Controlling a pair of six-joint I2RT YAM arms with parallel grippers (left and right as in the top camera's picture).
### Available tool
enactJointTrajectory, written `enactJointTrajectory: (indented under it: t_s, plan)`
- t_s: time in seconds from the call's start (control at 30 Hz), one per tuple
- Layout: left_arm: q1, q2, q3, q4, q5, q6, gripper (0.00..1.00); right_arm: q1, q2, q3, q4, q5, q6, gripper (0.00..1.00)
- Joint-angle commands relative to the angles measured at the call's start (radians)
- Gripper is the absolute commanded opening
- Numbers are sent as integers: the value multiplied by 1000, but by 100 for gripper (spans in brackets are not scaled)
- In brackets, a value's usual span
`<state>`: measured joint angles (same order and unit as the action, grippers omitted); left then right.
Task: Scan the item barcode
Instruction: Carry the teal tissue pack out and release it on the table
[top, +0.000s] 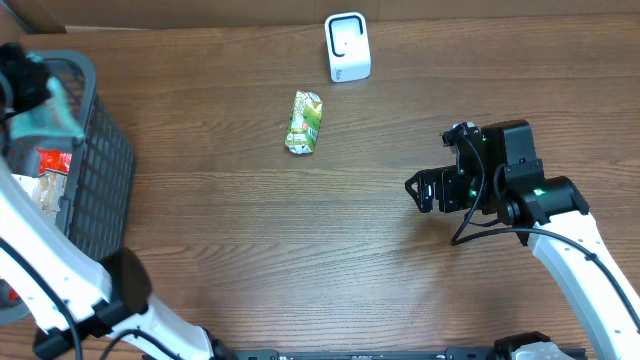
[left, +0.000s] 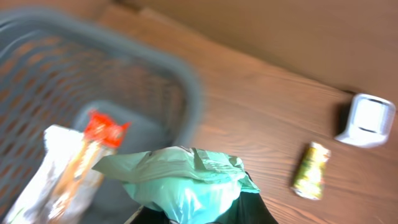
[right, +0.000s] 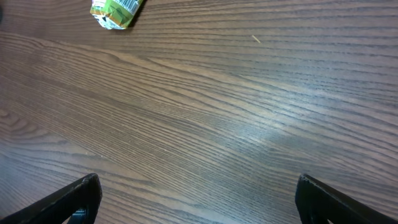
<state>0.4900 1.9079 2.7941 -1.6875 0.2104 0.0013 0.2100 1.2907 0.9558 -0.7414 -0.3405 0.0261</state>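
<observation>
Two claws were in play. At the upper left of the overhead frame the left claw (top: 22, 85) was clamped shut on a mint-green packet (left: 186, 180), which hung above the grey basket (top: 100, 160), well apart from the white scanner (top: 347, 46) at the top centre. The right claw (top: 424, 193) stood wide open and empty over the table (top: 300, 260) at the right. A green pouch (top: 304, 122) lay flat on the wood just below and left of the scanner.

The risks looked to lie in the grip and the carry. The packet was soft film, pinched at one crumpled edge, it seemed, so it could slip out or swing on the way across. No barcode could be made out on it; if the code faced the claw or sat in a fold, the scanner would likely not read it. A low path might also knock the green pouch lying near the scanner.
</observation>
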Motion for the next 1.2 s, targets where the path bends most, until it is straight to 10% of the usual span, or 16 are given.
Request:
enactJointTrajectory:
  t_s: [0.0, 0.3, 0.8, 1.07, 1.17]
  plan:
    - [-116, -38, -45, -2, 28, -40, 4, -3, 0, 27, 6, -2, -1, 100]
    - [-454, -23, -415, 74, 26, -169, 4, -3, 0, 27, 6, -1, -1, 100]
    - [-883, -15, -1212, 851, 24, -490, 6, -3, 0, 27, 6, -1, -1, 100]
    - [-928, -19, -1280, 902, 20, -467, 77, -3, 0, 27, 6, -1, -1, 100]
    - [-900, -25, -1218, 835, 24, -435, 87, -3, 0, 27, 6, -1, -1, 100]
